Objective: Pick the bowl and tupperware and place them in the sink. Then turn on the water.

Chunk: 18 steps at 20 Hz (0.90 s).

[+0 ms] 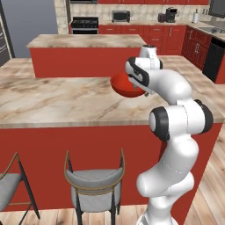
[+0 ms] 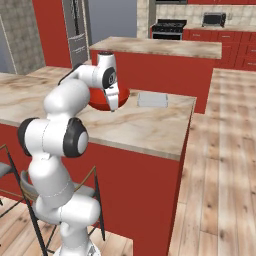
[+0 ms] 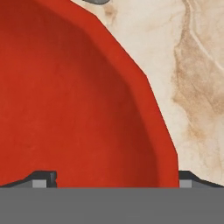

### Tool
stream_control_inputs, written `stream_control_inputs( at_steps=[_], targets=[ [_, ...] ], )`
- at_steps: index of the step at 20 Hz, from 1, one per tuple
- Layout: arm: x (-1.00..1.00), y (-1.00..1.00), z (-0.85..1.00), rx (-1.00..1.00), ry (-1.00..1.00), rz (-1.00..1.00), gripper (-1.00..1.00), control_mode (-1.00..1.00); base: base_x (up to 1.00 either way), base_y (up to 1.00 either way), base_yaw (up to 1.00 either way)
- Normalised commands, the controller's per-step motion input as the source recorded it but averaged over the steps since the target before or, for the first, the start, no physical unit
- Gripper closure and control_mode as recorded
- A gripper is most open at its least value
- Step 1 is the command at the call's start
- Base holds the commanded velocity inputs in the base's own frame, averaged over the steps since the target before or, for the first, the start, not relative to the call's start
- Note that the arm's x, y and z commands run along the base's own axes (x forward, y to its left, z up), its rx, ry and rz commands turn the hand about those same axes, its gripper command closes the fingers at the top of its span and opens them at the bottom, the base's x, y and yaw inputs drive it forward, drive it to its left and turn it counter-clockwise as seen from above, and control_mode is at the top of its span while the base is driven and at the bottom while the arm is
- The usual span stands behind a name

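The glossy red bowl (image 1: 125, 86) sits on the marble island counter (image 1: 52, 103) near its far right corner. My gripper (image 2: 113, 107) points down at the bowl's near rim. In the hand view the gripper (image 3: 116, 178) is open, its fingertips (image 3: 43, 178) wide apart, with the bowl's rim (image 3: 168, 144) and wall between them, close to the right tip. The light grey tupperware (image 2: 152, 100) lies flat on the counter just right of the bowl. The sink (image 1: 214, 30) is a grey basin in the far back-right counter. Its faucet and any water are too small to make out.
A second red island (image 1: 88, 55) stands beyond this one. Two stools (image 1: 94, 184) stand against the near side of the counter. Stove and microwave (image 1: 121, 16) line the back wall. The counter's right edge (image 2: 187, 125) drops to wooden floor.
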Motion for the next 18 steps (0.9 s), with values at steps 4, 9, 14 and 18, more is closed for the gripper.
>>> stream_control_inputs(
  at_steps=[4, 9, 14, 18],
  targets=[
    [0.00, 0.00, 0.00, 0.00, 0.00, 0.00, -1.00, -1.00, 0.00, 0.00, 0.00],
    [0.00, 0.00, 0.00, 0.00, 0.00, 0.00, -1.00, -1.00, 0.00, 0.00, 0.00],
    [0.00, 0.00, 0.00, 0.00, 0.00, 0.00, 1.00, -1.00, 0.00, 0.00, 0.00],
    [0.00, 0.00, 0.00, 0.00, 0.00, 0.00, 1.00, -1.00, 0.00, 0.00, 0.00]
  ],
)
